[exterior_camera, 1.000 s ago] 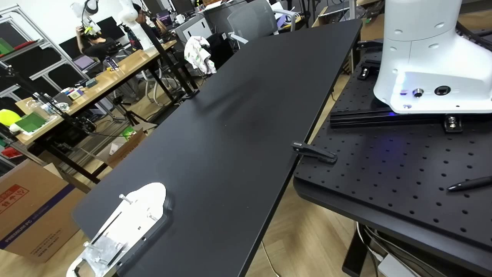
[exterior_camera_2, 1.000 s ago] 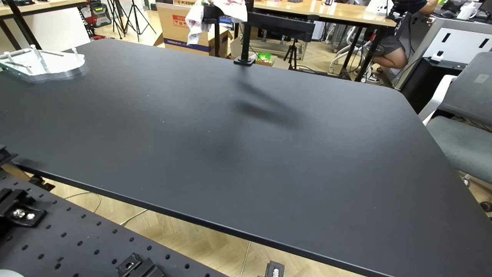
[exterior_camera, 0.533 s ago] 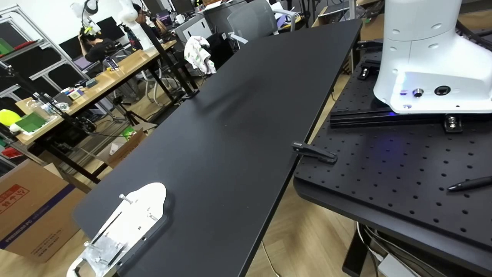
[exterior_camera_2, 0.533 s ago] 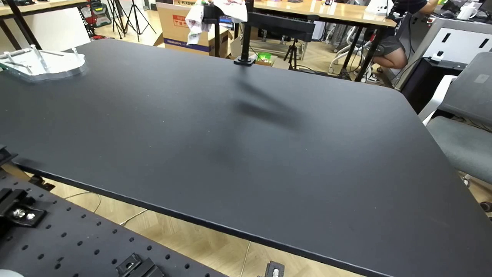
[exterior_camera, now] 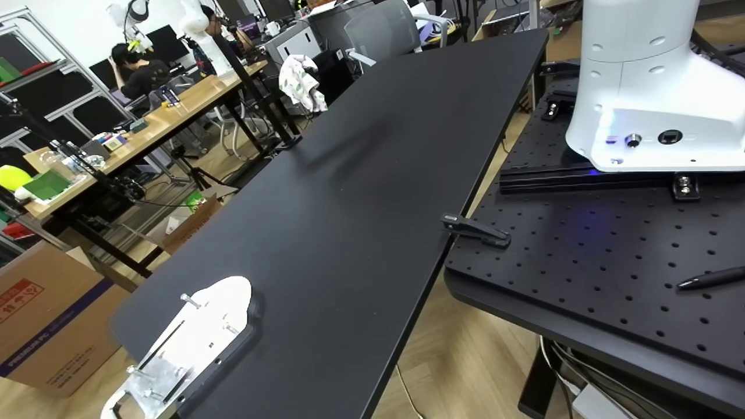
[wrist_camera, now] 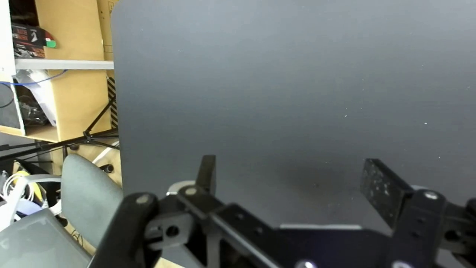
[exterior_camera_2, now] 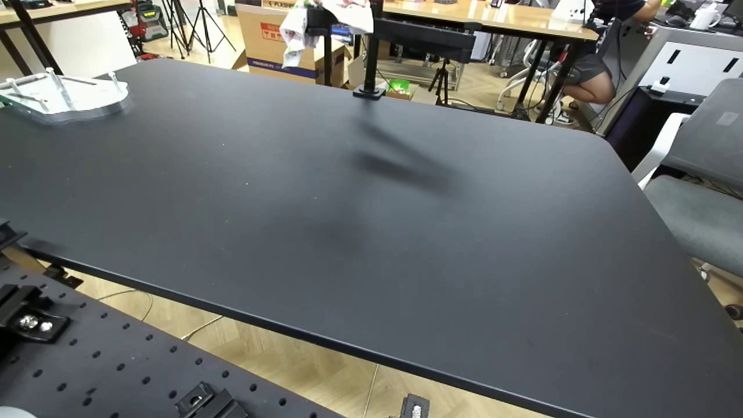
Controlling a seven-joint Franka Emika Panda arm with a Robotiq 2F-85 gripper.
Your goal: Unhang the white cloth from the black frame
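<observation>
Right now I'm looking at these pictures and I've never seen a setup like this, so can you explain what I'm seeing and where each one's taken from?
This is one robot arm on a white base, seen in an exterior view. Two cameras stand outside the robot, looking across the long black table from different places. The third sits on the arm's wrist, looking down past the gripper, whose jaws stand open with nothing between them, so nothing is held. On the table lies a pale, peg-studded plate; I can't tell what it's for. At the table's edge stands a black frame, with a white cloth hanging on it. The arm's job is to take that cloth down.
</observation>
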